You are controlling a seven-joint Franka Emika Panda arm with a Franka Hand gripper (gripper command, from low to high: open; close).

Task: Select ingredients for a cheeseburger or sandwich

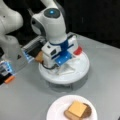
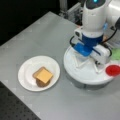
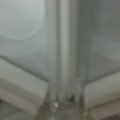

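Yellow cheese square (image 1: 77, 108) atop toast (image 1: 71, 115) and patty (image 1: 87, 111) on white plate (image 1: 53, 110); gripper (image 1: 65, 68) lowered over round tray (image 1: 83, 67), fingers open, empty.

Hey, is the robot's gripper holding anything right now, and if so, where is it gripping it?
No. The gripper is down over the white round tray, with no ingredient visible between its fingers.

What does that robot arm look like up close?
The arm is smooth, rounded white plastic with dark grey joints and a glowing blue dot on a dark cap. Its white gripper block carries a blue bracket and black cables. The fingers are pale.
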